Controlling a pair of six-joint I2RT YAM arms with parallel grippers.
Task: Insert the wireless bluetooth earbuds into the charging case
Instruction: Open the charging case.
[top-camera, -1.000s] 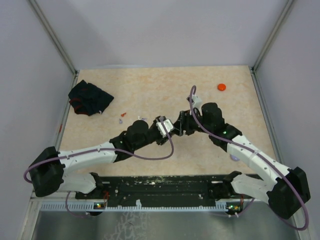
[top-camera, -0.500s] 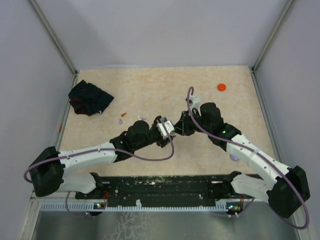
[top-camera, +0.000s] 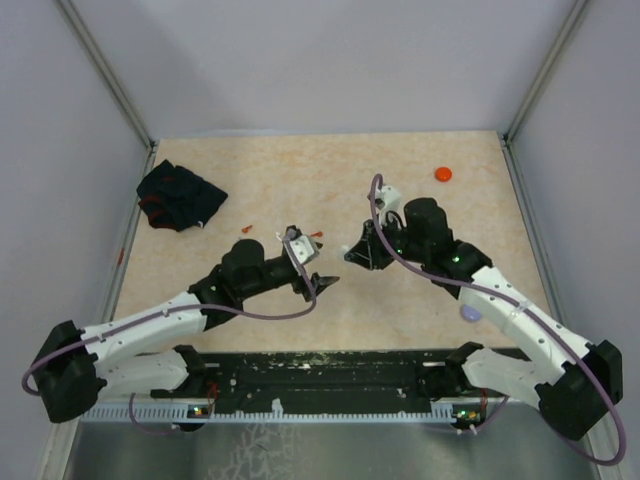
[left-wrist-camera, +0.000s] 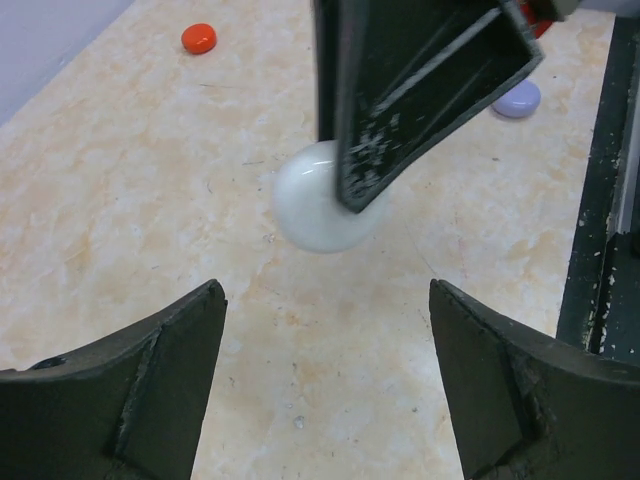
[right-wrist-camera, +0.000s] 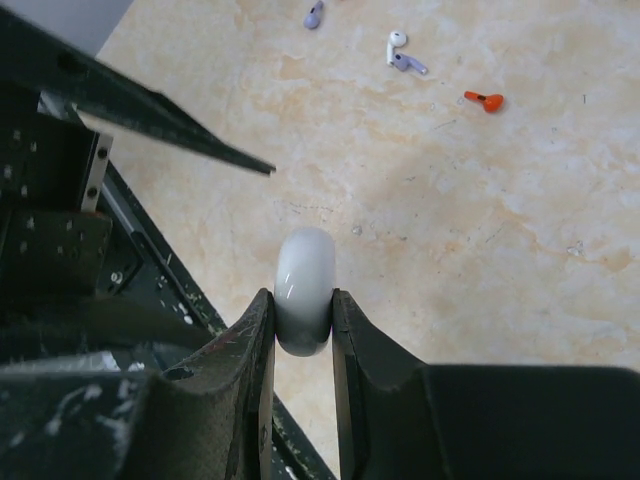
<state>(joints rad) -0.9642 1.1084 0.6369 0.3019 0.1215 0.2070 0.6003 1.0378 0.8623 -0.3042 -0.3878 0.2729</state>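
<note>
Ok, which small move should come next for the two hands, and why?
Probably the left hand should close on the white case that the right hand holds, to take it over. The right hand is shut on the white case and holds it above the table. The left hand is open and empty, so it seems the free one to take it.

I count 3 round cases: 1 red case (top-camera: 443, 173), 1 purple case (left-wrist-camera: 517, 98), 1 white case (right-wrist-camera: 304, 285). I see 5 earbuds (right-wrist-camera: 483, 100) and 1 black cloth (top-camera: 180, 195).
</note>
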